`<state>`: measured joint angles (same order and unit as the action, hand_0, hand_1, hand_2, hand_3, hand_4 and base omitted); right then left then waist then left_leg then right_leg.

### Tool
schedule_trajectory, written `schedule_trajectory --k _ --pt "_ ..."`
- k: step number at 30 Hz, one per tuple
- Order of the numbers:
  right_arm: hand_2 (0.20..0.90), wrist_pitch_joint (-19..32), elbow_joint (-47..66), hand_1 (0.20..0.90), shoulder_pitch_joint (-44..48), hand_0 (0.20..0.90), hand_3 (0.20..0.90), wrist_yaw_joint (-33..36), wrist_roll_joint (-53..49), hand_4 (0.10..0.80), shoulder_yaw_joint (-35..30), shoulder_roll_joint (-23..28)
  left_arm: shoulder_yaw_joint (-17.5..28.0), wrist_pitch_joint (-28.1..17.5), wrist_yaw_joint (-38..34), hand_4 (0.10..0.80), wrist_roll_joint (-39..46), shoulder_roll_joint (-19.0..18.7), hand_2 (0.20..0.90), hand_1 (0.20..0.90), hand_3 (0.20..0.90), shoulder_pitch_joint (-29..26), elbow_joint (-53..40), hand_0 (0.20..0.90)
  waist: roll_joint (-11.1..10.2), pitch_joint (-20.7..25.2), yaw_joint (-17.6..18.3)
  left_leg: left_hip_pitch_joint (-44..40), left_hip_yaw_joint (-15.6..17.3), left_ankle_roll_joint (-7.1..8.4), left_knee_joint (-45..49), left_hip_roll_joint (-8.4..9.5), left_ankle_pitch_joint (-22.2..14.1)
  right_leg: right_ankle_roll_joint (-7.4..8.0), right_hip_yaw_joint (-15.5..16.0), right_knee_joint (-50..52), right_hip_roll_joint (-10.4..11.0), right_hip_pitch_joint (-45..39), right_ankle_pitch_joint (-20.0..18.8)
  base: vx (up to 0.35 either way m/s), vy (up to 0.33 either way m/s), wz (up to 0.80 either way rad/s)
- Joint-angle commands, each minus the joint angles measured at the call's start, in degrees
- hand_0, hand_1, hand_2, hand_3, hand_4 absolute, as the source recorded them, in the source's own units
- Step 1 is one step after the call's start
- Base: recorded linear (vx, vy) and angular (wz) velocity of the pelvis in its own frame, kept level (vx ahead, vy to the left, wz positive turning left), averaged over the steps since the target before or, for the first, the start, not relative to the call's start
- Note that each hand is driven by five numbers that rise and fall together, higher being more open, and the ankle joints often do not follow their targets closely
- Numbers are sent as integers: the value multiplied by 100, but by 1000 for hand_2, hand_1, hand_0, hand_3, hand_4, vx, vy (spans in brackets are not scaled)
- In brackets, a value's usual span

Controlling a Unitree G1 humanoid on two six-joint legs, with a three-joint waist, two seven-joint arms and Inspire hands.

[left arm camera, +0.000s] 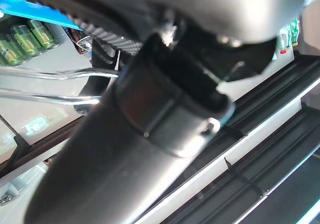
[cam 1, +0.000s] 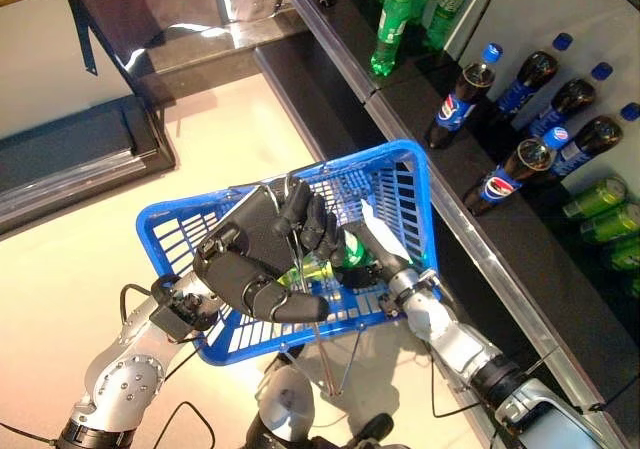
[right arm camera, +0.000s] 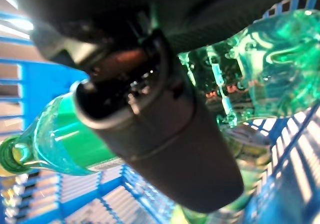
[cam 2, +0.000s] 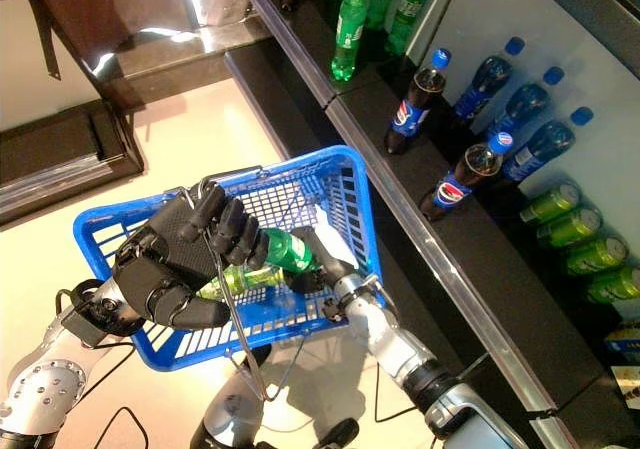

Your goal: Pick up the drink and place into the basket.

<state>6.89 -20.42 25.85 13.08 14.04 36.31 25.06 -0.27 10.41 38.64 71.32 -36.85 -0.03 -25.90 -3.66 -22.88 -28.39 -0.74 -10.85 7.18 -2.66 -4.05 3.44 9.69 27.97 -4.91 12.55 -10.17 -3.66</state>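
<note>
A blue plastic basket (cam 1: 160,212) hangs in front of me by its metal wire handles (cam 1: 290,191). My left hand (cam 1: 255,259) is curled round those handles from below. Reaching into the basket from the shelf side, my right hand (cam 2: 325,267) is shut on a green drink bottle (cam 2: 285,251). In the right wrist view the thumb lies across that bottle (right arm camera: 65,139), its cap pointing away from the palm. A second, yellow-green bottle (cam 2: 240,279) lies on the basket floor under the held one.
A dark shelf edge (cam 1: 480,239) runs along my right. On the shelf stand cola bottles (cam 1: 460,99), green bottles (cam 1: 392,24) and green cans (cam 1: 600,209). A dark low platform (cam 1: 70,159) lies on the pale floor to the left.
</note>
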Motion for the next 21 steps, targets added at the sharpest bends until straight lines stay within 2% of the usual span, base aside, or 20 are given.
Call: schedule_trajectory --k 1,11,21 --pt "300 436 337 300 603 300 200 360 301 100 686 -159 -362 -937 973 100 1062 369 300 300 200 -641 -1288 300 -2 2115 18 -53 229 -59 -234 -25 -29 22 -13 334 68 -184 350 0 0 0" --pt "300 231 319 300 1435 300 200 194 1069 100 1134 5 -718 -767 1215 100 1062 291 300 300 200 -907 -1284 300 -68 2118 -102 -76 107 -65 -234 11 -16 18 50 337 49 -250 338 20 -11 5" --pt "300 1 -224 300 1964 300 200 -80 1317 100 1479 -300 -1156 -697 1399 100 1068 361 300 300 200 -1229 -1192 300 -75 2168 -179 -91 10 -79 -234 51 -1 21 120 331 62 -293 309 11 1 2"
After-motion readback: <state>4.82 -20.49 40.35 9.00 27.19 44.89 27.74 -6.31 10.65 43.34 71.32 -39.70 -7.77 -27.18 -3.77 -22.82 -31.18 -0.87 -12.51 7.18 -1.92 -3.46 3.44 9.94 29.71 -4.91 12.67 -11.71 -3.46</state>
